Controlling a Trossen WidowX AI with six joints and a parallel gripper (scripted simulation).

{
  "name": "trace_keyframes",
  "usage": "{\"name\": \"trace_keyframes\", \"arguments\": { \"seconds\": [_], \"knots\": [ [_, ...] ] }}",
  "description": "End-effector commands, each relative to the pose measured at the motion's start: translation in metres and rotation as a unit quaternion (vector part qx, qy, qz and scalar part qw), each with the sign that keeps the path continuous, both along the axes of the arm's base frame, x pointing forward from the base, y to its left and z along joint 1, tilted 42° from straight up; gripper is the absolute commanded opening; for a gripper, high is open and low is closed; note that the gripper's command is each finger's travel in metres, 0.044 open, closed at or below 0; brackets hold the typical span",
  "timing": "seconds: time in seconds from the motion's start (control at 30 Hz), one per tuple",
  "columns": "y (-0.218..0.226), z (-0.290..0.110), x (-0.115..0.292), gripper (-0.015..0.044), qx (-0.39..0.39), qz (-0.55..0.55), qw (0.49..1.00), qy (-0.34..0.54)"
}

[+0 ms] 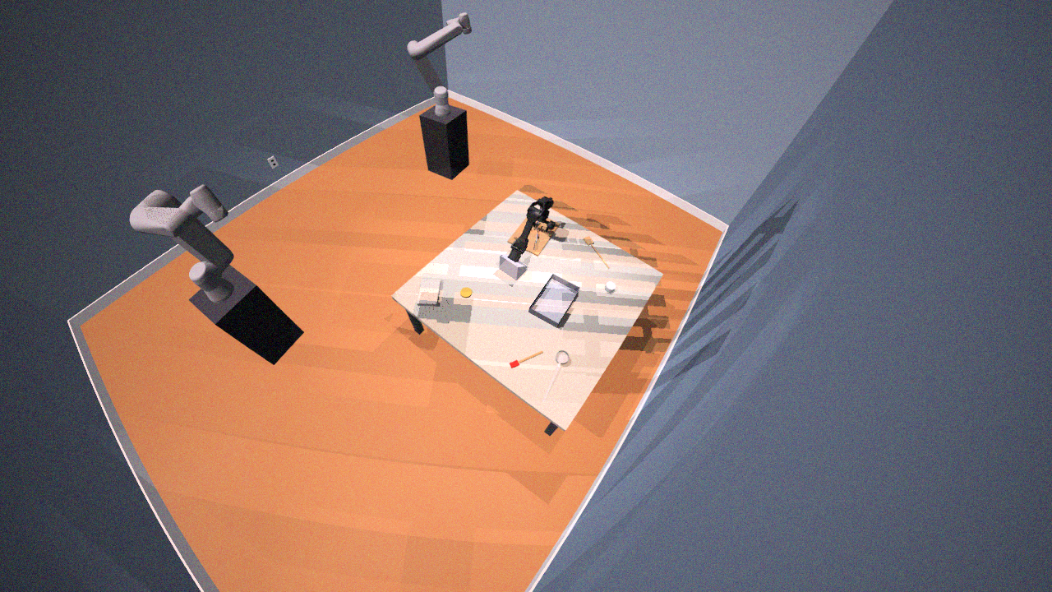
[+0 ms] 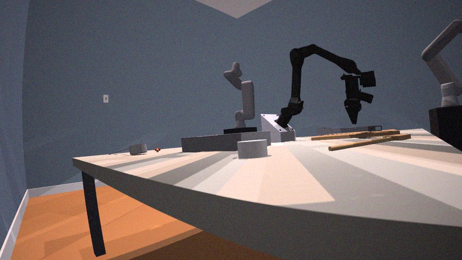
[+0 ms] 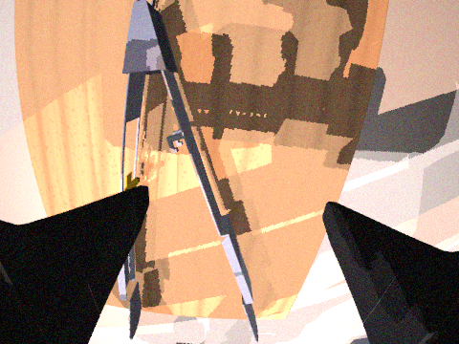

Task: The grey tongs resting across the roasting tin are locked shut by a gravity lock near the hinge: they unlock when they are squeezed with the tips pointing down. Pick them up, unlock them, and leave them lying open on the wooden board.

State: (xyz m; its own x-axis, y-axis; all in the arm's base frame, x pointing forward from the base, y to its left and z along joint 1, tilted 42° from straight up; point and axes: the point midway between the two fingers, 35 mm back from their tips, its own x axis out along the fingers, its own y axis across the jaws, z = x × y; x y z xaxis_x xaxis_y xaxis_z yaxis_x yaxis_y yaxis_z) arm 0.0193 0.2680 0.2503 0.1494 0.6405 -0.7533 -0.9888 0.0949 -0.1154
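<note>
The grey tongs (image 3: 142, 38) (image 2: 371, 127) lie flat on the wooden board (image 3: 76, 38) (image 2: 355, 134) (image 1: 540, 244), their two arms spread in a V from the hinge. My gripper (image 3: 239, 203) (image 2: 353, 121) (image 1: 546, 223) is open and empty. It points down and hangs a short way above the tongs and the board, touching neither. The grey roasting tin (image 1: 541, 294) (image 2: 209, 143) stands empty near the middle of the table.
A wooden spatula (image 2: 361, 143) (image 1: 596, 250) lies beside the board. A white cylinder (image 2: 253, 148) (image 1: 610, 287) stands near the tin. A red spatula (image 1: 523, 359), a strainer (image 1: 561, 358) and a yellow disc (image 1: 465, 293) lie further off. Two grey arms stand on pedestals on the floor.
</note>
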Motion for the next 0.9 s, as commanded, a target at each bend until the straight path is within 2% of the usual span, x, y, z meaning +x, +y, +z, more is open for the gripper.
{"name": "trace_keyframes", "arguments": {
  "seconds": [0.0,0.23,0.43,0.63,0.87],
  "knots": [
    [-0.011,0.016,0.026,0.0440,-0.008,0.002,1.000,0.002],
    [-0.045,0.050,0.070,0.0440,-0.006,0.005,1.000,0.003],
    [-0.078,0.080,0.092,0.0440,0.016,0.004,1.000,-0.005],
    [-0.084,0.087,0.093,0.0440,0.019,0.003,1.000,-0.007],
    [-0.109,0.113,0.081,0.0440,0.015,-0.002,1.000,-0.007]
  ]
}}
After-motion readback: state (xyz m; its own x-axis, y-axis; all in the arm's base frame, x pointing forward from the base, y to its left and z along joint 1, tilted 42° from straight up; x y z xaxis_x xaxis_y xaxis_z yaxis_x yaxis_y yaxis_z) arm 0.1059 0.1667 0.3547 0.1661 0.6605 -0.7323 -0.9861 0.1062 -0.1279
